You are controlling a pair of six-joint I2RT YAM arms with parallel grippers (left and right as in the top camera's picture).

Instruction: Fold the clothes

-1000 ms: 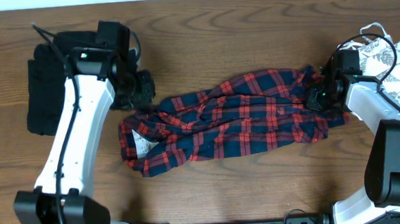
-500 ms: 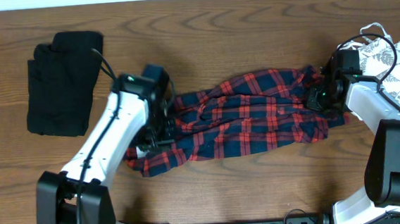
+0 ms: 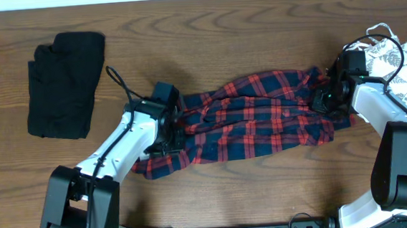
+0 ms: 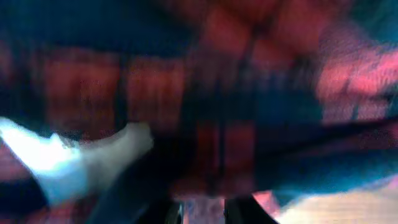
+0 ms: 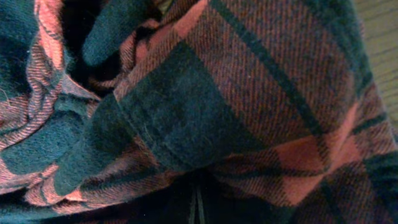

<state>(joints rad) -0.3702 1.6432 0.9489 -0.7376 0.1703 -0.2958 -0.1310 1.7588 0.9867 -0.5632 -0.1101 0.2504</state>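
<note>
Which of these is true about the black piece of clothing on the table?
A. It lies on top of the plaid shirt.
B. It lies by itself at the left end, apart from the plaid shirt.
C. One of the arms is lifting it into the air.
B: the black garment lies flat on the table at its left end, with bare wood between it and the plaid shirt.
</note>
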